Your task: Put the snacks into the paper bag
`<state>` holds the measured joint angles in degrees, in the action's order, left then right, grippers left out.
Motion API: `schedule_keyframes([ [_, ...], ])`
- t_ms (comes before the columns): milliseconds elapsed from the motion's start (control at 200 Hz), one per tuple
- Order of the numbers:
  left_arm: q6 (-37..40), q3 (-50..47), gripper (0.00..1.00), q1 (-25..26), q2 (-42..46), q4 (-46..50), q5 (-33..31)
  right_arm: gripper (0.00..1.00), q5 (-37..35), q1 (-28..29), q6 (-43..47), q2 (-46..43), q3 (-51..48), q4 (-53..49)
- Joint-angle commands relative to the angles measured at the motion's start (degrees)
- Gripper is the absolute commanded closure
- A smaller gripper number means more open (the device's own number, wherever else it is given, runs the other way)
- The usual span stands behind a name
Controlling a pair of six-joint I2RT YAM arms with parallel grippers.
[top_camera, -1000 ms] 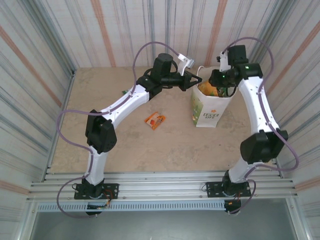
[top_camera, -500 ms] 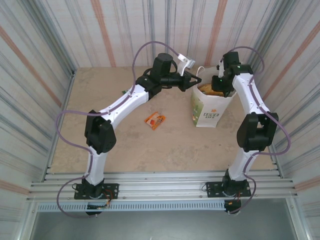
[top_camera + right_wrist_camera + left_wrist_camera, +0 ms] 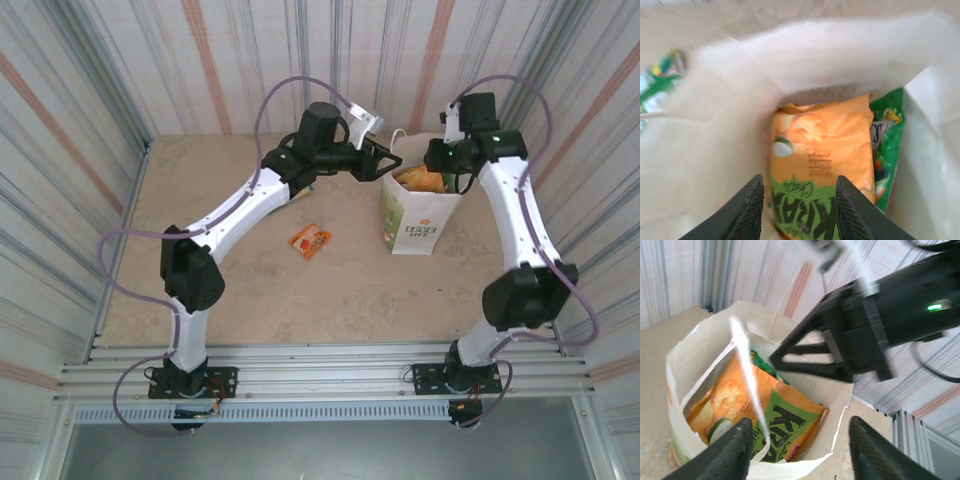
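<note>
The white paper bag (image 3: 412, 222) stands upright right of the table's middle. Inside it lies an orange and green snack packet (image 3: 822, 150), with a green packet (image 3: 888, 145) beside it. One small orange packet (image 3: 310, 241) lies on the table left of the bag. My left gripper (image 3: 388, 160) hovers at the bag's left rim, open; a loose handle strand (image 3: 747, 375) hangs between its fingers (image 3: 732, 452). My right gripper (image 3: 437, 160) sits over the bag's mouth. It is open above the orange packet (image 3: 740, 410), with the bag's wall (image 3: 715, 125) at its left.
Striped walls close the table in on three sides. The right arm's black wrist (image 3: 875, 325) is close above the bag opposite my left gripper. Bare tabletop (image 3: 300, 290) stretches in front of the bag and to the left.
My left gripper has gone from shut to open, letting the bag's handle hang free. The right arm's elbow swung in and back out while its gripper stayed over the bag.
</note>
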<state>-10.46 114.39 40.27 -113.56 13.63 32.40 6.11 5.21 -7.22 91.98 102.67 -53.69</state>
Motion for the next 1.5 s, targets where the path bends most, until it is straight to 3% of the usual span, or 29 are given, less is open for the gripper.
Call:
schedule_keyframes([
  [0, 1.62, -0.57, 0.40, 0.38, 6.20, 4.95, -4.05, 0.58, 0.71, 1.50, -1.42, -6.71, 1.77, -2.79],
  [70, 2.11, -2.01, 0.35, 0.09, 8.29, 7.13, -5.37, 0.58, -0.06, 3.17, -1.65, -9.71, 0.80, -3.79],
  [331, -3.12, -15.46, 0.34, -5.27, 17.35, 12.83, -8.72, 0.59, 0.83, 12.06, -6.62, -23.36, -13.14, 0.34],
  [491, -9.63, -29.52, 0.35, -11.61, 21.90, 8.85, -8.27, 0.60, 1.76, 19.36, -13.12, -32.03, -27.82, 10.01],
  [626, -14.33, -38.95, 0.35, -17.43, 22.49, 4.39, -9.52, 0.61, 1.46, 27.38, -18.69, -38.99, -43.67, 24.27],
  [732, -17.05, -42.79, 0.36, -22.50, 20.57, 2.71, -8.04, 0.61, -2.95, 34.71, -21.75, -41.66, -52.08, 31.38],
  [897, -17.28, -42.57, 0.36, -29.39, 15.80, 4.37, -6.92, 0.61, -10.66, 44.51, -22.83, -41.24, -58.05, 37.55],
  [1002, -17.28, -41.07, 0.37, -32.09, 12.10, 5.16, -6.44, 0.61, -11.32, 47.48, -23.53, -38.87, -60.24, 42.00],
  [1498, -18.94, -31.20, 0.39, -35.00, -2.45, 4.28, -7.38, 0.61, -7.31, 49.02, -24.21, -28.20, -59.24, 48.78],
])
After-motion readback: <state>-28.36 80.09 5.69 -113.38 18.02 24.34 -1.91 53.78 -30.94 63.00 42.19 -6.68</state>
